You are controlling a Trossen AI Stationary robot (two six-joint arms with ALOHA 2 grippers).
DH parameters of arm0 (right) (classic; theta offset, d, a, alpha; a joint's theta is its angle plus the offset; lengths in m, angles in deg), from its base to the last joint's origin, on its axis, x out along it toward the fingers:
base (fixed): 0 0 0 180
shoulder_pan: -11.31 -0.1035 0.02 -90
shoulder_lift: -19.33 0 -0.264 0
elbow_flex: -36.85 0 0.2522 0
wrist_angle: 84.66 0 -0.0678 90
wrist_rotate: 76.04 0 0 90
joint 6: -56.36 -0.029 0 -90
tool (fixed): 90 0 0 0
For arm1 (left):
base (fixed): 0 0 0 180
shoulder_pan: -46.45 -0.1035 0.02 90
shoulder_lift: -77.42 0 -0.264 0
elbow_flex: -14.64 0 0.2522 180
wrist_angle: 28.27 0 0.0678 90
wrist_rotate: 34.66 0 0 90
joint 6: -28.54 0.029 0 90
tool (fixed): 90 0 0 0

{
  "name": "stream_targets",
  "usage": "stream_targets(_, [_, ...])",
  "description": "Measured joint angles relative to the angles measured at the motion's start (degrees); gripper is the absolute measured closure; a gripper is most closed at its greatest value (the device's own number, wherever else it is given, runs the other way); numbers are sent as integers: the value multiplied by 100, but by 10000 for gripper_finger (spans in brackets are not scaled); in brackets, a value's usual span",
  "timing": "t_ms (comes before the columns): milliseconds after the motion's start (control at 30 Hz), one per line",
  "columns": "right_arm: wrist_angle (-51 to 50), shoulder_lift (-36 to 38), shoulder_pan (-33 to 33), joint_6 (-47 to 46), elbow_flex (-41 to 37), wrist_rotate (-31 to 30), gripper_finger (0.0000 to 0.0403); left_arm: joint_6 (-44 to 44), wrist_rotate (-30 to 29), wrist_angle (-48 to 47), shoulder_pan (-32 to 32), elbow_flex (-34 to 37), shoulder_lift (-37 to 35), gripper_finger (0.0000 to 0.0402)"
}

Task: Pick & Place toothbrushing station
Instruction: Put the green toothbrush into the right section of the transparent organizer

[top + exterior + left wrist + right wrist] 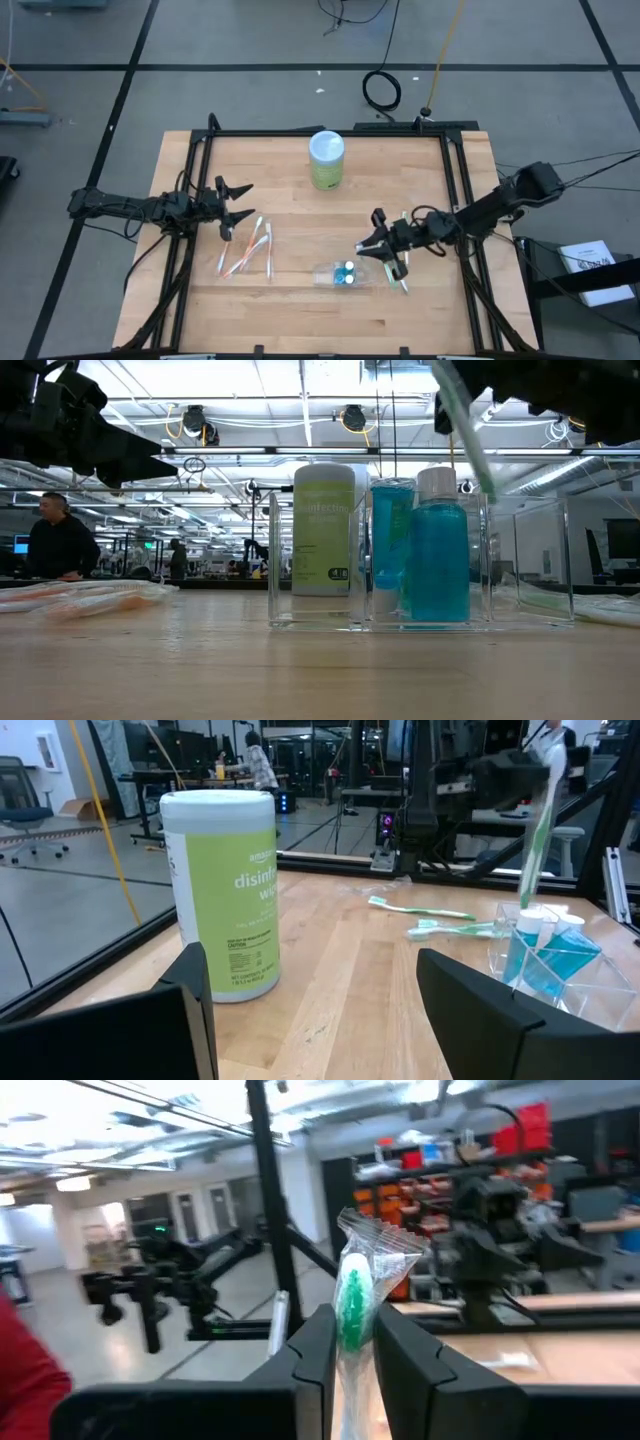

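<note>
My right gripper is shut on a green toothbrush in a clear wrapper, just above the clear organizer. In the low view the toothbrush slants down toward the organizer. The organizer stands on the table and holds a blue mouthwash bottle and a blue tube. My left gripper is open and empty at the table's left, above several wrapped orange and white toothbrushes that lie flat on the table. My right gripper pinches the wrapped green toothbrush between its two fingers, by the wrapper just below the brush head. The head end sticks out past the fingertips. In the low view the brush hangs slanted below the gripper, its lower end over the organizer's top and clear of the table.
A green and white wipes canister stands at the far middle of the table. Three loose green toothbrushes lie on the table by my right arm. A black frame runs along the table's edges. People show in the room behind.
</note>
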Motion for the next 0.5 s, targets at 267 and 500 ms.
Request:
stream_targets(267, [251,-553,43,-363,97,-306,359,0,-1,2,-1,0,-1,176])
stream_targets(500, [-166,-640,36,-311,97,-446,359,0,-1,2,1,0,-1,176])
